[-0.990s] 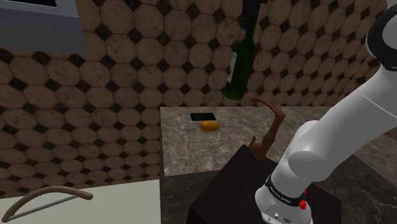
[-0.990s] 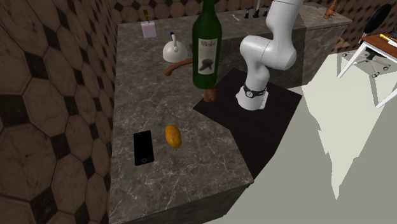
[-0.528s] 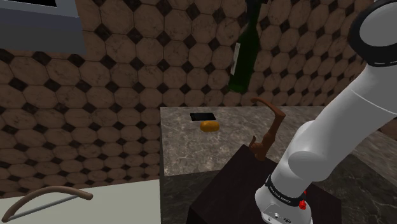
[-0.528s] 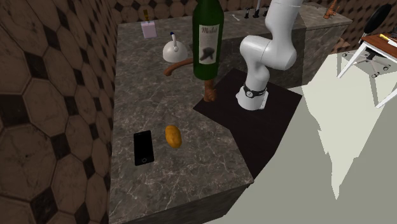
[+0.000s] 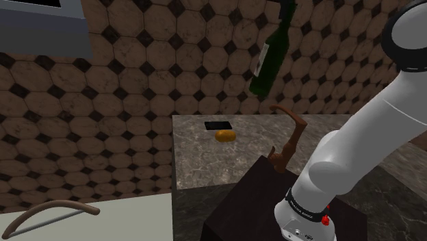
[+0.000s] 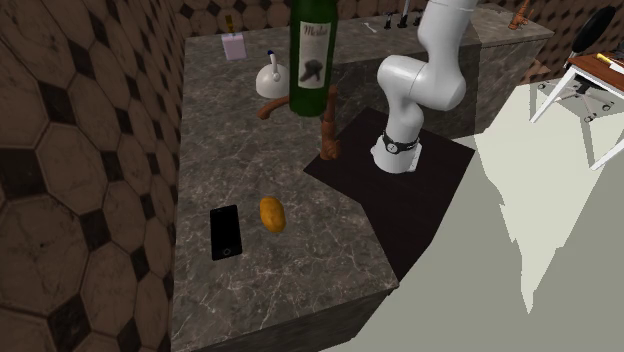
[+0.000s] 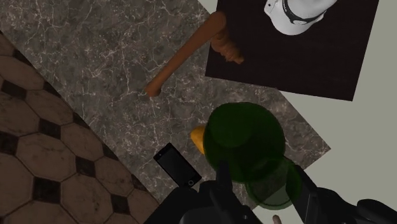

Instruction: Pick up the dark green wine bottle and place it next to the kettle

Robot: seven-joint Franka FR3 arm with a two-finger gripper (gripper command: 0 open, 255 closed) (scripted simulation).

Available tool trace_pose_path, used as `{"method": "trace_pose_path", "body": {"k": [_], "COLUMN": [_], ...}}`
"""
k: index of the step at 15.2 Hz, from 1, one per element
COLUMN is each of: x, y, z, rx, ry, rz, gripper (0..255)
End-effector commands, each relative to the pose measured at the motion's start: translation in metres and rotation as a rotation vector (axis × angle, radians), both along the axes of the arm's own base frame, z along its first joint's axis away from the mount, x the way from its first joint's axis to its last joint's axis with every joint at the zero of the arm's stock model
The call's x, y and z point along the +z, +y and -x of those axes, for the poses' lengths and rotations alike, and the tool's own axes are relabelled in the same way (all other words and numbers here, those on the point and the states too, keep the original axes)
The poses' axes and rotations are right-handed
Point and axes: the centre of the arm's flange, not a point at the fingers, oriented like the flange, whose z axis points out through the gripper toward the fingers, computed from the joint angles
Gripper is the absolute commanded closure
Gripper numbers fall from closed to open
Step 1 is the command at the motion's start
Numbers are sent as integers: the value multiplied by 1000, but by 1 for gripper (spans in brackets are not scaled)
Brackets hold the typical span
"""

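The dark green wine bottle (image 6: 311, 60), with a pale label, hangs high over the grey marble counter (image 6: 215, 160). In the second exterior view its base hovers just to the right of the small white kettle (image 6: 271, 76). In the shoulder view the bottle (image 5: 269, 60) leans, neck up and to the right, into my black gripper (image 5: 288, 8) at the top edge. The wrist view looks down along the bottle (image 7: 247, 145). There my gripper (image 7: 264, 191) is shut on it, one finger on each side of the glass.
A brown curved wooden piece (image 6: 329, 125) stands at the corner of my black stand (image 6: 400, 210). A black phone (image 6: 225, 232) and a yellow-orange lump (image 6: 270, 213) lie nearer the counter's front. A small white box (image 6: 235, 47) stands behind the kettle, and a tiled wall borders the counter.
The held bottle has been carried up and to the left in the second exterior view, from over the wooden piece toward the kettle. In the shoulder view it moved right and leans more.
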Motion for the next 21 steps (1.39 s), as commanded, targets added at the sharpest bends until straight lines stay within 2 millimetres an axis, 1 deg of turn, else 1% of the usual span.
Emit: {"method": "trace_pose_path", "body": {"k": [1,21], "x": [-6,-73], "y": [-19,-226], "z": [15,164], "rx": [1,1], "ry": [0,0], "rz": [0,0], "gripper": [255,255]}}
